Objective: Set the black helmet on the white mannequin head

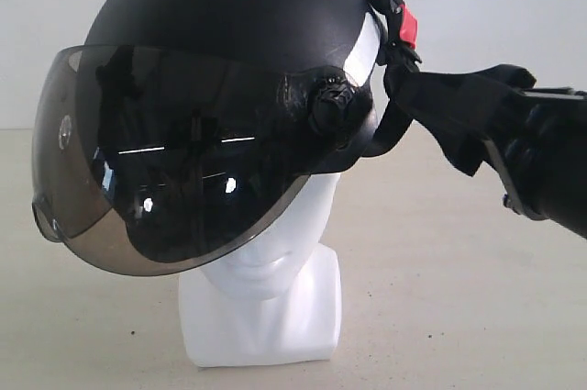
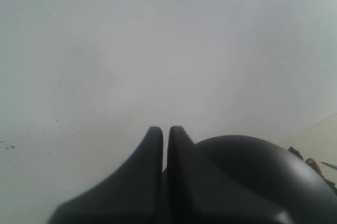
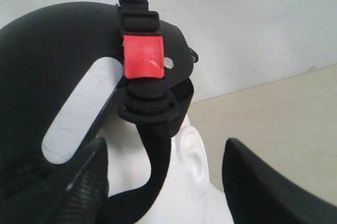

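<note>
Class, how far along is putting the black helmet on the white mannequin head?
Done: the black helmet sits over the white mannequin head, visor covering the face. In hand: the open right claw straddles the helmet's strap. Left: the helmet looks tilted forward, so levelling and withdrawing probably remain.

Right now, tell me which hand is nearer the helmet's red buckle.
Right. The right hand, open, straddles the strap just below the red buckle. The left hand, shut, is by the black helmet's dome, the buckle across the dome from it.
</note>
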### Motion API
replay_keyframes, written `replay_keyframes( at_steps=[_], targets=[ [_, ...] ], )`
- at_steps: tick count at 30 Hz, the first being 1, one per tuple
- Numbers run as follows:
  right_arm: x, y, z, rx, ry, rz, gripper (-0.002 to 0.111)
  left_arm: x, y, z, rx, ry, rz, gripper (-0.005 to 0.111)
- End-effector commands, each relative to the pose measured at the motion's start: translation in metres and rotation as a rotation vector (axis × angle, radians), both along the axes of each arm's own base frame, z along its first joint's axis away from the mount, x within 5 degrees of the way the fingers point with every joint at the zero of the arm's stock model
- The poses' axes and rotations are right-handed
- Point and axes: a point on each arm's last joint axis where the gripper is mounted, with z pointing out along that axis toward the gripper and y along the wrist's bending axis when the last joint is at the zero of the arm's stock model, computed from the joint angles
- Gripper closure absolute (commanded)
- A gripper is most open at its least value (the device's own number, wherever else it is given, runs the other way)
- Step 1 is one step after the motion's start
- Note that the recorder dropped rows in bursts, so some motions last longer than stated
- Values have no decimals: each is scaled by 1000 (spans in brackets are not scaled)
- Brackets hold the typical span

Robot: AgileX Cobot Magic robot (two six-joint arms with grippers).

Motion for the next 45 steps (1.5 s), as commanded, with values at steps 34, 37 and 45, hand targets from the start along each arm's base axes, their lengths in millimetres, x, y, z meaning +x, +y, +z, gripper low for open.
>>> replay_keyframes(
  at_steps=[34,37,45],
  targets=[
    [21,10,11,-77,82,15,48,-65,16,-79,-98,24,156,102],
    [21,10,11,-77,82,15,48,-65,16,-79,-98,26,158,102],
    [34,26,5,-115,119,21,48,-65,16,-79,-98,26,158,102]
  ],
)
